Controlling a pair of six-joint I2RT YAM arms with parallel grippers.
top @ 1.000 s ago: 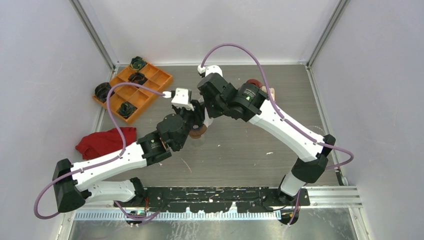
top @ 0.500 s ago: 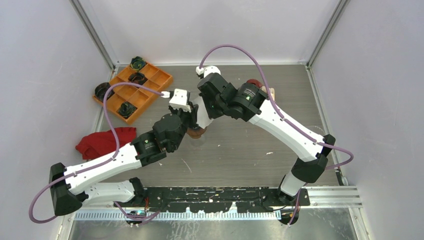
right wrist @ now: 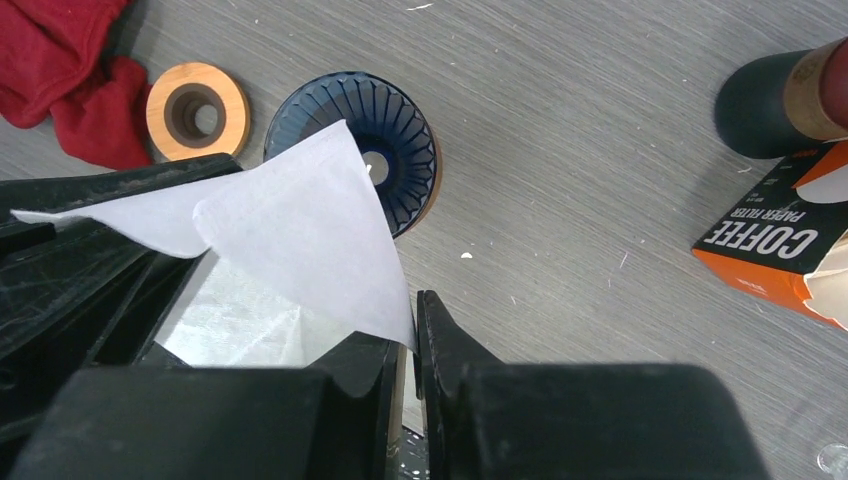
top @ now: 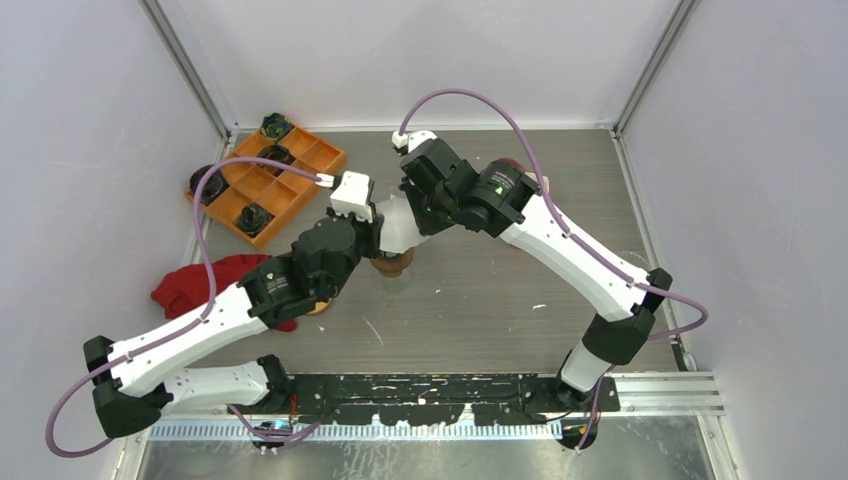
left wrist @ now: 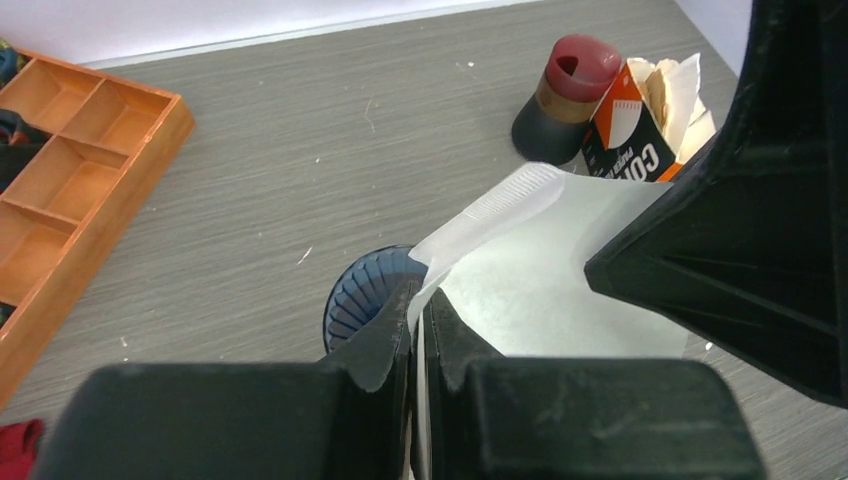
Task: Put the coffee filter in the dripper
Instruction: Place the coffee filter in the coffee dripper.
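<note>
The white paper coffee filter [top: 400,226] hangs between both grippers, just above the dark blue ribbed dripper [top: 392,263] on the table. My left gripper [left wrist: 417,310] is shut on one edge of the filter [left wrist: 560,270], with the dripper [left wrist: 365,295] just beyond its tips. My right gripper [right wrist: 410,330] is shut on the opposite edge of the filter [right wrist: 300,230], and the filter's pointed end hangs over the dripper [right wrist: 400,150]. The filter is partly spread open between the two grippers.
An orange coffee filter box [left wrist: 640,130] and a dark bottle with a red cap [left wrist: 560,95] stand at the back right. An orange compartment tray [top: 268,175] is at the back left. A red cloth [top: 205,283] and a wooden ring [right wrist: 197,110] lie left of the dripper.
The left arm has swung left and its gripper has drawn away from the right one. The filter now shows as a wider white sheet spread between them above the dripper.
</note>
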